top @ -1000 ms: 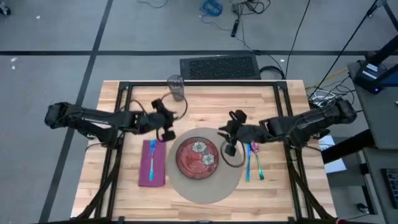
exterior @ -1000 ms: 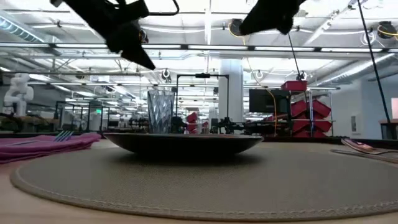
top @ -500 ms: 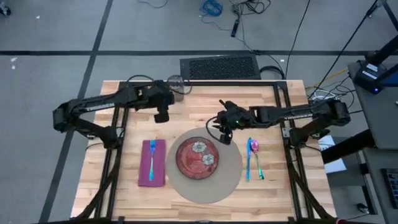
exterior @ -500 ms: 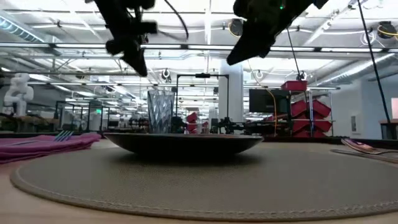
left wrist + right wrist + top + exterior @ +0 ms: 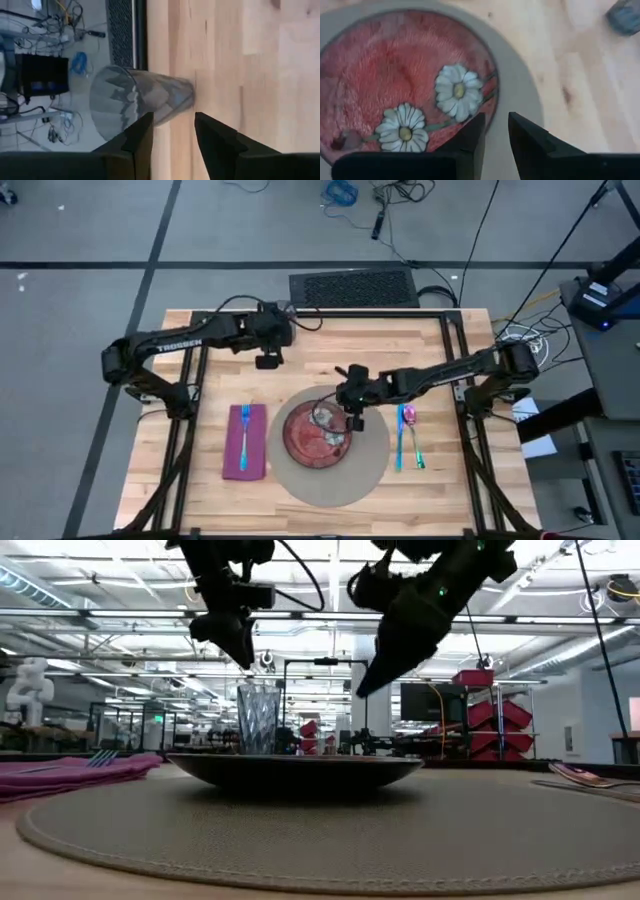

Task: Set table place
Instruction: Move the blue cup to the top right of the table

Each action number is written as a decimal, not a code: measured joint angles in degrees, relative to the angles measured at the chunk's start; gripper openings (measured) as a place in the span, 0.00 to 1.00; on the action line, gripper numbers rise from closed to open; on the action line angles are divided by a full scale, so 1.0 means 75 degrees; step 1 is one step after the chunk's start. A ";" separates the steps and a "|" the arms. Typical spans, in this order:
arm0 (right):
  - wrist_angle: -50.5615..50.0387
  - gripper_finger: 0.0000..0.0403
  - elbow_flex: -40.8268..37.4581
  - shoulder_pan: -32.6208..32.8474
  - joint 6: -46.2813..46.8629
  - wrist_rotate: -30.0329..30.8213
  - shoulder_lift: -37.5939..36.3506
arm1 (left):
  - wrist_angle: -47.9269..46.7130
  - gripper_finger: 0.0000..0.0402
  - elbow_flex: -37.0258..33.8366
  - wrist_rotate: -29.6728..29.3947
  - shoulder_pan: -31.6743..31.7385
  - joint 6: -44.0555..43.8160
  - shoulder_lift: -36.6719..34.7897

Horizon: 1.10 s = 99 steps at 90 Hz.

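Both of my arms have shifted since a second ago — my left gripper has swung from beside the napkin to the far side of the table, and my right gripper has pushed inward from the plate's right edge to hang over the plate itself. My left fingers are a little apart with nothing between them, pointed at the faceted clear glass that stands upright near the table's far edge, close to the black rail; from the low view my left gripper hovers just above the glass, not touching it. My right fingers stand slightly apart as well, empty, above the right rim of the red daisy-patterned plate. That plate sits on the round beige mat. A blue fork lies on a purple napkin left of the mat; on the right, 2 blue-handled utensils lie side by side on the wood, one with a pink bowl. The pale butcher-block table fills the black frame beneath everything.
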 joint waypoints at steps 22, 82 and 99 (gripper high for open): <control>0.0101 0.18 0.0000 0.0225 0.0139 0.0013 0.0604 | -0.0473 0.35 0.0441 0.0446 0.0562 0.0233 0.0551; 0.0620 0.18 0.0000 0.0751 0.0858 0.0048 0.0940 | -0.0549 0.34 0.0964 0.0750 0.1150 0.0621 0.1699; 0.0605 0.18 0.0000 0.0780 0.0924 0.0058 0.0937 | -0.0806 0.33 0.1026 0.0750 0.1033 0.0504 0.1611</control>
